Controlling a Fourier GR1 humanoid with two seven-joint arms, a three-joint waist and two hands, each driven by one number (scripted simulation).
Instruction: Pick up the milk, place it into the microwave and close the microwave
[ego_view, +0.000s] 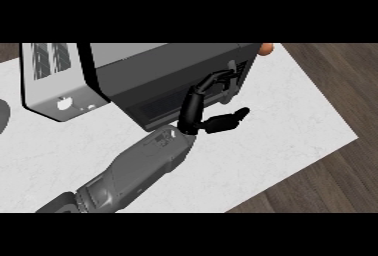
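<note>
Microwave: door swung partly closed, rigid; I'd push its outer face. My hand: fingers partly bent, against door. Milk: not visible, presumably inside. Orange object behind.

Microwave takes up the far-left of the counter, its dark door swung out at an angle toward the near right, blocking any straight pass from the near side into the far-left. One hand and its grey forearm cut diagonally from the near-left edge up to the door, fingers against its right end, so the middle lane is taken. Open marble runs right of the door and along the near right. Small orange thing at the far edge behind the microwave's right corner, probably an object, mostly hidden. Dark rounded shape at the left edge.
</note>
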